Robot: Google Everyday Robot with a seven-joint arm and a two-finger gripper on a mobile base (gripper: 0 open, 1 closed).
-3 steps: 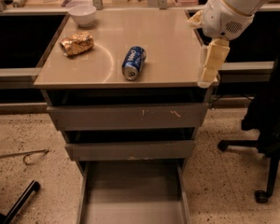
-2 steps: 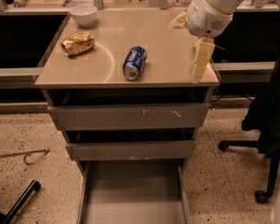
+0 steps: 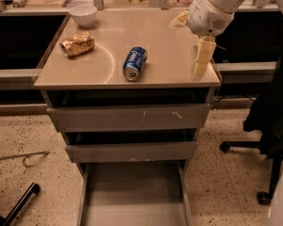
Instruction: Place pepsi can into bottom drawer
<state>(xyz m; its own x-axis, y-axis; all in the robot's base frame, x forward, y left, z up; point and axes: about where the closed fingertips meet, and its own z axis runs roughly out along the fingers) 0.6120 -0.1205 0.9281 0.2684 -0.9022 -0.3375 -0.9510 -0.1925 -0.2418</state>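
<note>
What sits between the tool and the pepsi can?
Nothing: in the camera view, only bare cabinet top separates the tool, hanging over the top's right edge, from the pepsi can lying on its side mid-top.

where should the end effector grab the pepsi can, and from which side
Take the pepsi can at the middle of its blue body, coming straight down from above and closing across its width. It lies on its side on the cabinet top, silver end toward the front, so it could roll if pushed sideways. The end effector hangs over the top's right edge, apart from the can.
</note>
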